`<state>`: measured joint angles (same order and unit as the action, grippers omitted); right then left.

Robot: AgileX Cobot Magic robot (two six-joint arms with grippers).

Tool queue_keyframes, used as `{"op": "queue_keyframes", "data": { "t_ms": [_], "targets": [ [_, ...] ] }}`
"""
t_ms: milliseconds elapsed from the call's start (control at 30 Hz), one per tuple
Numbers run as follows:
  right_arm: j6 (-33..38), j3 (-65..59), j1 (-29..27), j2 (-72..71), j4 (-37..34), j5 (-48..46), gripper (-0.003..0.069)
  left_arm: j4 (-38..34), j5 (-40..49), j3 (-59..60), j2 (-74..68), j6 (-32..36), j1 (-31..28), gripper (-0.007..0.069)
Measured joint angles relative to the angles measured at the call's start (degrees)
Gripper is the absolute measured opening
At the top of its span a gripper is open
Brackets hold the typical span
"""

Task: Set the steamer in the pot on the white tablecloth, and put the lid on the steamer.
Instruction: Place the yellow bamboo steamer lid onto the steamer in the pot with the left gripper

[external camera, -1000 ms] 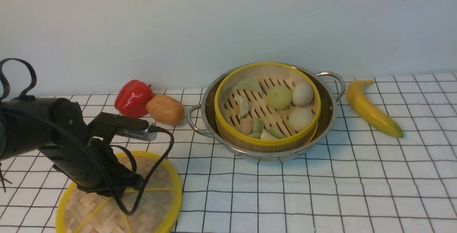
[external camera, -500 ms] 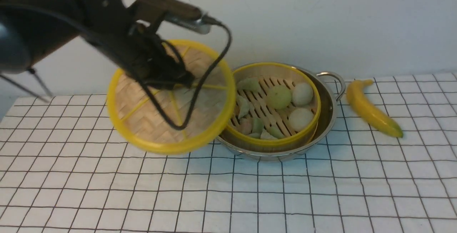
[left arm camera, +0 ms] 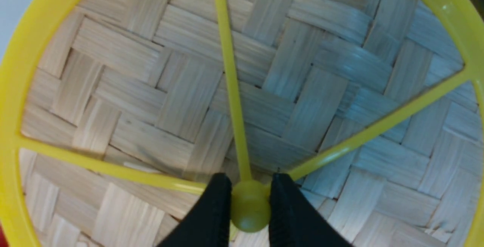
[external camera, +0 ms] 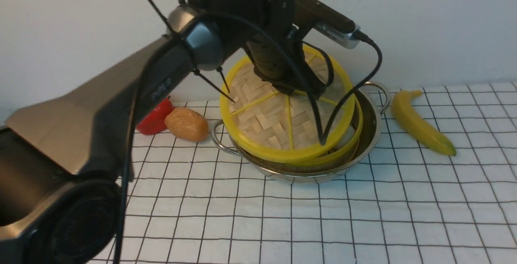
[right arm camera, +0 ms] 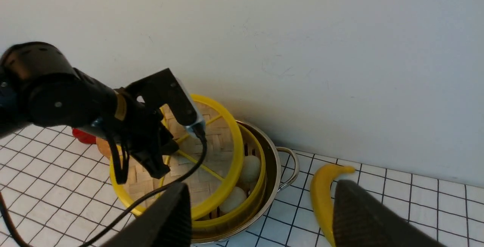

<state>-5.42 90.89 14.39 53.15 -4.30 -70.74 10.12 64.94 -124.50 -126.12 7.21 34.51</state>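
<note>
The steamer sits inside the shiny pot on the white tablecloth. My left gripper is shut on the yellow hub of the lid and holds the woven disc tilted just above the steamer, covering most of it. In the right wrist view the lid hangs over the steamer with pale buns showing at one side, inside the pot. My right gripper is open and empty, raised off to the right of the pot.
A yellow banana lies right of the pot. A red bell pepper and a brown potato lie left of it. A white wall stands close behind. My left arm reaches across the left side of the table.
My left gripper lifted the lid off the cloth at front left and carried it up and right. It now hovers tilted over the steamer.
</note>
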Motion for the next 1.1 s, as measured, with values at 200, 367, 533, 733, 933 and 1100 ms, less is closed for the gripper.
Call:
{"op": "queue_keyframes", "data": {
  "t_ms": [200, 367, 533, 733, 933, 1100],
  "targets": [
    [0.0, 0.0, 0.0, 0.0, 0.0, 0.0, 0.0491, 0.2, 0.1, -2.7, -3.2, 0.5, 0.6, 0.0117],
    [0.0, 0.0, 0.0, 0.0, 0.0, 0.0, 0.0491, 0.4, -0.4, -2.7, -4.4, 0.7, 0.6, 0.0117],
    [0.0, 0.0, 0.0, 0.0, 0.0, 0.0, 0.0491, 0.4, -3.1, -2.7, -4.5, 0.9, 0.6, 0.0117],
    [0.0, 0.0, 0.0, 0.0, 0.0, 0.0, 0.0491, 0.4, -3.8, -3.0, -5.1, 1.0, 0.6, 0.0117],
    [0.0, 0.0, 0.0, 0.0, 0.0, 0.0, 0.0491, 0.4, -5.0, -3.1, -6.9, 1.0, 0.6, 0.0117],
    [0.0, 0.0, 0.0, 0.0, 0.0, 0.0, 0.0491, 0.5, -6.0, -3.1, -7.7, 1.0, 0.6, 0.0117]
  ]
}}
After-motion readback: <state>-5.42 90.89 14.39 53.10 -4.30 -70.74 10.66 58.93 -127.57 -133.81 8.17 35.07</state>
